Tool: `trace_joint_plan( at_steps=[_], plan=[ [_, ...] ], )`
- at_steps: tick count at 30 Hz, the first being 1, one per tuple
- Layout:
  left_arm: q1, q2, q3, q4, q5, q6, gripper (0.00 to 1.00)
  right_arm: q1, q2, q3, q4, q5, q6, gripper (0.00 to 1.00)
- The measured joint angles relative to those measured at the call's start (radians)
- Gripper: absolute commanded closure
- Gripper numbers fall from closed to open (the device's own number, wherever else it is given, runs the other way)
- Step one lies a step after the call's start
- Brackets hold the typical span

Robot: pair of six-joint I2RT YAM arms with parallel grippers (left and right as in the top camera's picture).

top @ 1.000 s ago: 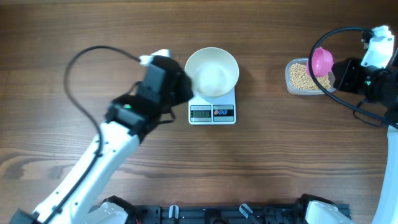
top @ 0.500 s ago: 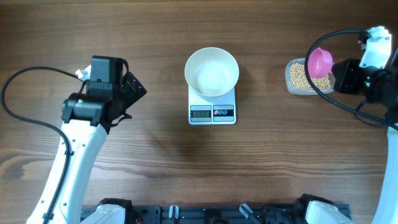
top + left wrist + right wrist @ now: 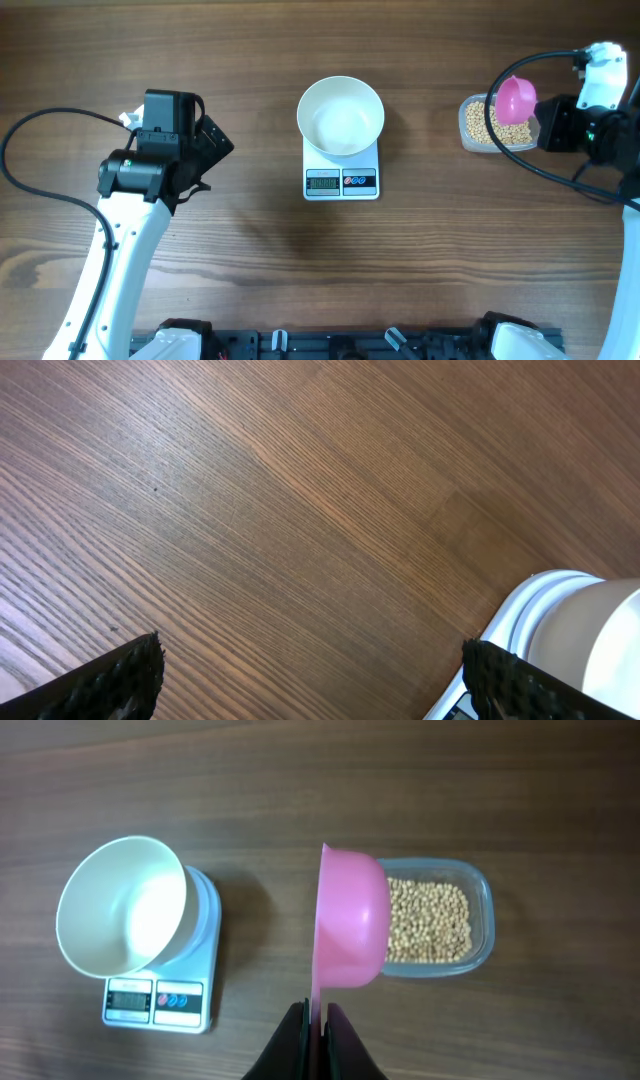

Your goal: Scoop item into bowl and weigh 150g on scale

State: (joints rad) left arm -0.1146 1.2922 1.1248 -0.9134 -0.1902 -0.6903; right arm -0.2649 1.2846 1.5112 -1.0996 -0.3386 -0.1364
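Note:
The white bowl [image 3: 341,115] stands empty on the small white scale [image 3: 341,182] at the table's middle. My left gripper [image 3: 220,143] hovers well left of the scale, open, with nothing between its fingers; in the left wrist view the left gripper [image 3: 310,682] spans bare wood, with the bowl [image 3: 600,645] at the right edge. My right gripper [image 3: 320,1020] is shut on the handle of a pink scoop [image 3: 350,920], which is held over the left end of a clear tub of tan beans [image 3: 430,920]. From overhead the scoop [image 3: 517,98] overlaps the beans [image 3: 482,122].
The clear tub [image 3: 470,140] sits at the right, a hand's width from the scale. The left arm's black cable [image 3: 40,130] loops over the table at the left. The right arm's cable [image 3: 530,165] arcs beside the tub.
My left gripper has let go of the bowl on the scale, opened wide and pulled back to the left. The right gripper with the scoop has barely shifted.

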Motion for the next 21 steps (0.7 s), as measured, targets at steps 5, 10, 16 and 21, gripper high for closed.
trace_joint_plan(
  at_steps=[5,10,16,21],
  plan=[
    [0.0,0.0,0.0,0.0,0.0,0.0,0.0,0.0,0.0,0.0,0.058,0.0,0.016,0.96],
    [0.0,0.0,0.0,0.0,0.0,0.0,0.0,0.0,0.0,0.0,0.077,0.0,0.062,0.96],
    [0.0,0.0,0.0,0.0,0.0,0.0,0.0,0.0,0.0,0.0,0.114,0.0,0.18,0.96],
    [0.0,0.0,0.0,0.0,0.0,0.0,0.0,0.0,0.0,0.0,0.138,0.0,0.315,0.96]
  ],
)
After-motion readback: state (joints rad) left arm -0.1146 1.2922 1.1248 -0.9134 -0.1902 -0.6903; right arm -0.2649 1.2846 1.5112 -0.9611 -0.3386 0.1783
